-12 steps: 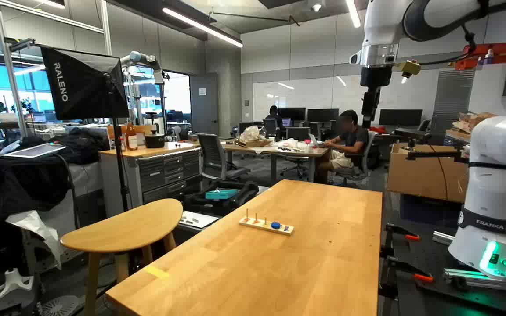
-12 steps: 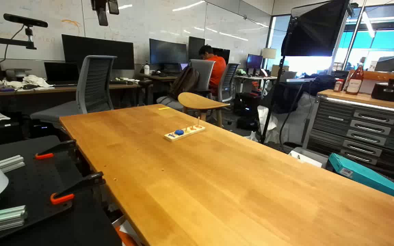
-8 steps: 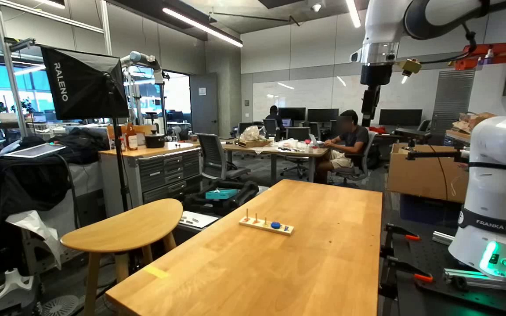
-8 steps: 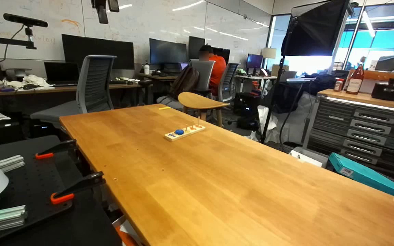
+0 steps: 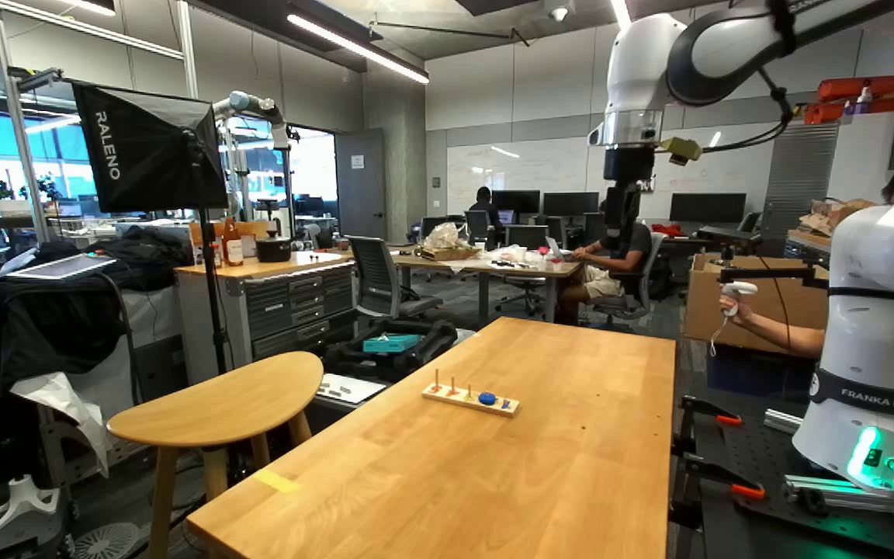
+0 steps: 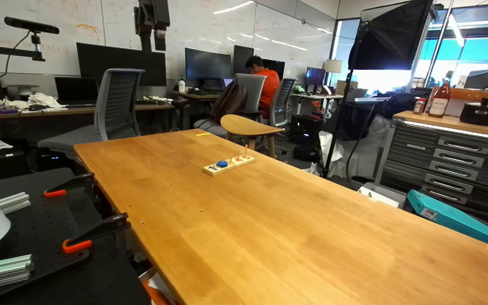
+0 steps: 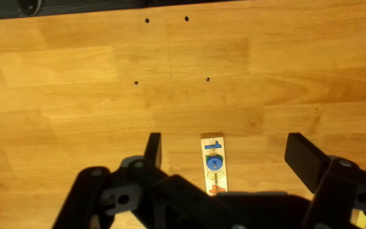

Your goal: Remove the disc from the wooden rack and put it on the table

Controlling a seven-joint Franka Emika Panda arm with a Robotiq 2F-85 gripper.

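Observation:
The dark-blue disc (image 5: 486, 398) sits on the second peg of the wooden rack (image 5: 460, 402), over the green numeral. The disc (image 6: 222, 163) and rack (image 6: 229, 167) show in both exterior views. The rack lies on the table (image 5: 556, 481). My gripper (image 5: 616, 233) hangs high above the table, pointing down; its fingers also show at the top of an exterior view (image 6: 153, 45). In the wrist view my gripper (image 7: 223, 140) is wide open and empty. The disc (image 7: 211, 163) shows far below, between the fingers and nearer the left one. The gripper body hides the rack's far end.
Several bare pegs stand on the rack beside the disc. Black clamps with orange handles (image 5: 748, 491) grip the robot-side table edge. An oval wooden stool (image 5: 222, 396) stands beside the table. A hand holds a white controller (image 5: 738, 289) behind the robot base.
The arm has moved lower and out over the table, leftward in one exterior view and rightward in the other. A hand with a controller has appeared. The disc and rack have not moved.

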